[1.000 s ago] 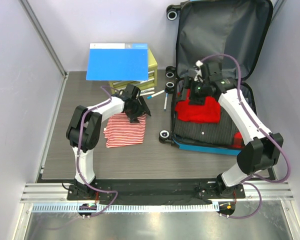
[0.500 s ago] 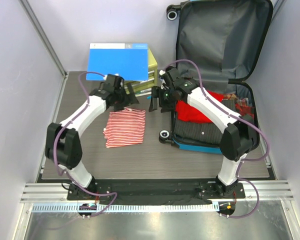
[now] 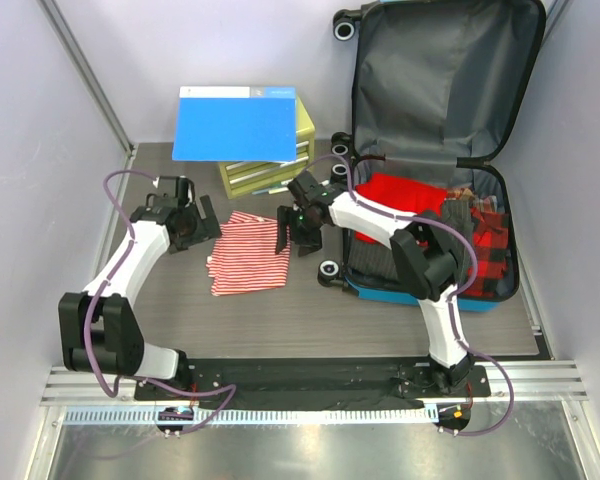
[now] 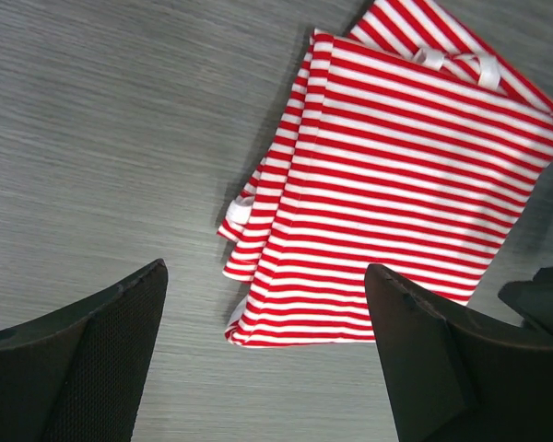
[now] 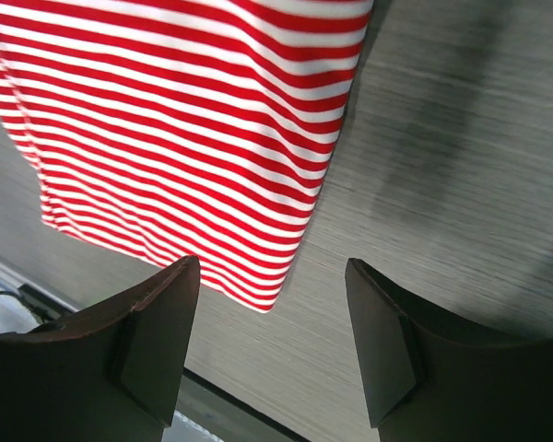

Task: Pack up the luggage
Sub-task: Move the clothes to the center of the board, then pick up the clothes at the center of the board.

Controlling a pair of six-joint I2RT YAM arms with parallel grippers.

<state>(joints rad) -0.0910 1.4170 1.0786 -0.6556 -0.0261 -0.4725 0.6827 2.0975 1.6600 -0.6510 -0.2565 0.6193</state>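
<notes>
The luggage point(image 3: 440, 80) lies open at the right of the table, lid upright against the back wall. In its base lie a red garment point(image 3: 400, 195), a dark striped piece and red-black plaid cloth point(image 3: 485, 250). A folded red-and-white striped shirt point(image 3: 250, 253) lies flat on the table left of it. My left gripper point(image 3: 185, 222) hovers open just left of the shirt, which fills the upper right of the left wrist view point(image 4: 396, 175); the left gripper point(image 4: 265, 272) holds nothing. My right gripper point(image 3: 295, 230) stands open at the shirt's right edge, above its corner point(image 5: 175, 120), and the right gripper point(image 5: 269, 265) is empty.
A plain blue folder point(image 3: 237, 123) rests on a yellow-green drawer box point(image 3: 270, 170) at the back, behind the shirt. Grey walls close in on the left and right. The luggage's black wheels point(image 3: 329, 270) stand next to the right gripper.
The left gripper has drawn back leftward off the shirt and spread wider. The right arm has swung from over the luggage to the shirt's right edge.
</notes>
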